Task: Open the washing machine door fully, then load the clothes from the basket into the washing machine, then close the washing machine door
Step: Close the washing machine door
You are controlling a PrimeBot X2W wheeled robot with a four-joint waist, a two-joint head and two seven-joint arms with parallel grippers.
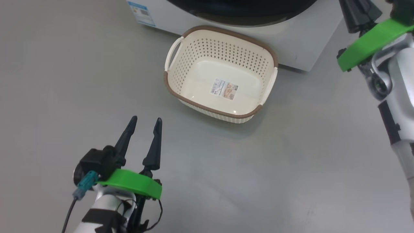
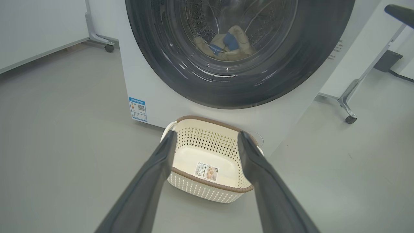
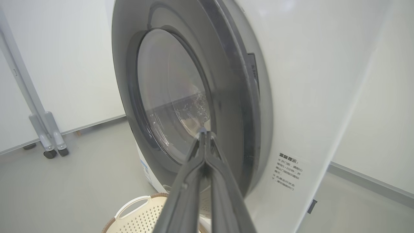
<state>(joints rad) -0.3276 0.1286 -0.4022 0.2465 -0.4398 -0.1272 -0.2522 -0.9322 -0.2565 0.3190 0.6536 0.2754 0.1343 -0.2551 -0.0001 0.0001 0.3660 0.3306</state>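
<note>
Dark fingers of the left gripper [image 1: 146,119] stand apart and empty at the near left, well back from the basket [image 1: 207,108], which sits bare at the foot of the washing machine [image 1: 291,42]. The clothes [image 2: 231,43] lie in the drum behind the washing machine door [image 3: 168,97], which looks swung to; latched or not, I cannot tell. At the right, the right gripper [image 3: 203,131], fingers pressed together on nothing, points at the door's inner rim, so that arm is the nearer for a last push.
</note>
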